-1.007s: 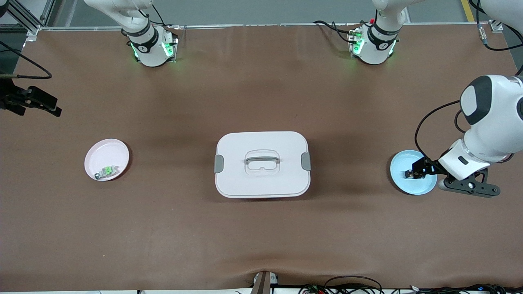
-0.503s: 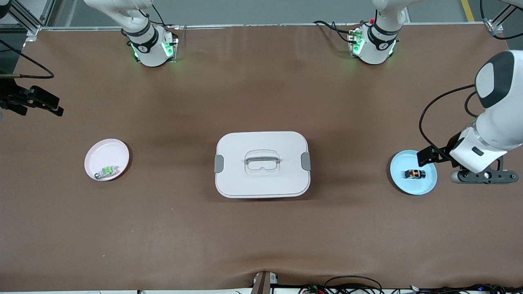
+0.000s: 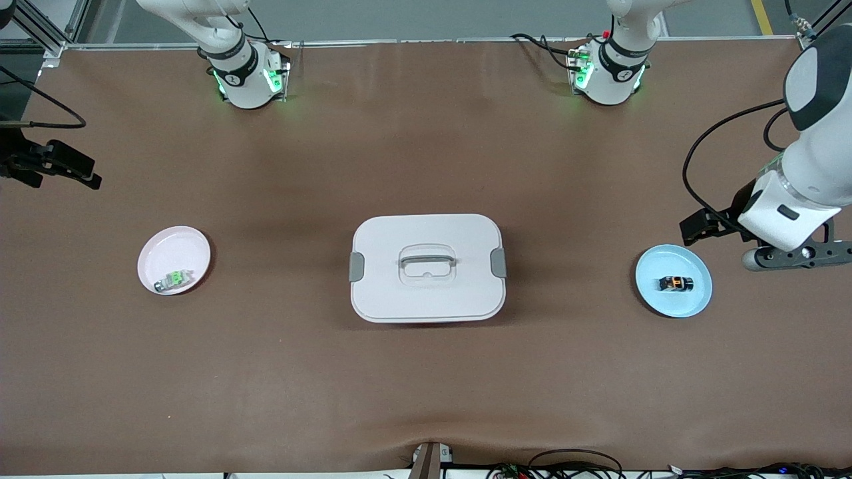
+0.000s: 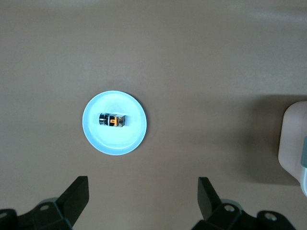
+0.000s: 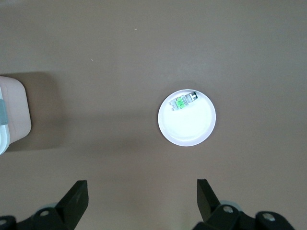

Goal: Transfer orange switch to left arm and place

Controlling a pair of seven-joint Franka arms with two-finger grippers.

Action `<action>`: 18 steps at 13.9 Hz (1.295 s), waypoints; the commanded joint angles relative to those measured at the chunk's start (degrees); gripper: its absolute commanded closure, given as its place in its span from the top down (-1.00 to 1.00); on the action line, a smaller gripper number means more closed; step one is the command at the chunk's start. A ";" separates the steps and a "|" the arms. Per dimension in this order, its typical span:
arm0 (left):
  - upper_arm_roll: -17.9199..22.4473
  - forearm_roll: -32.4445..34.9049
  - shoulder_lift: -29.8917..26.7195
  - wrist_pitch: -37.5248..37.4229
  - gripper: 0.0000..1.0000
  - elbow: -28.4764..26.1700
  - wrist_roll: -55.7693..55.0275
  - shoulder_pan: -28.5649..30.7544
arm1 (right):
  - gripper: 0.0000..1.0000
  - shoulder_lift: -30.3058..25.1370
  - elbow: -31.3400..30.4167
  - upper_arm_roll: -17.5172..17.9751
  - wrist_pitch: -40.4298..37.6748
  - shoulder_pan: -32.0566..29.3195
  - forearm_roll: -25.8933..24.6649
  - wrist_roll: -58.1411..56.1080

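i see the orange switch (image 3: 675, 283) lying on the blue plate (image 3: 692, 303) at the left arm's end of the table, with nothing gripping it. my left gripper (image 4: 143, 203) hangs over bare table beside that plate, jaws spread wide and empty. my right gripper (image 5: 142, 203) waits high near the pink plate (image 3: 190, 249), jaws spread too; that plate holds only the green-and-grey component (image 3: 174, 280). the box (image 3: 426, 267) sits shut between the two plates (squarely on the straight path). which plate is the goal i cannot tell; if blue, i judge the transfer done, otherwise everything remains.
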 commanded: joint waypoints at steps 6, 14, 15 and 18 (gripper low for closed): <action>0.04 -0.87 -4.75 -5.69 1.00 0.61 0.78 0.69 | 1.00 -0.45 0.26 0.19 -0.64 0.25 -0.90 0.23; 12.58 -6.66 -14.05 -10.37 1.00 -3.86 1.04 -11.51 | 1.00 -0.45 0.26 0.11 -0.64 0.25 -0.90 0.32; 16.35 -7.71 -15.11 -10.37 1.00 -4.66 1.13 -15.09 | 1.00 -0.45 0.35 0.11 -0.47 0.17 -0.90 0.32; 21.30 -8.52 -18.80 -10.37 1.00 -7.99 3.06 -19.69 | 1.00 -0.45 0.26 0.11 -0.55 0.16 -0.82 0.32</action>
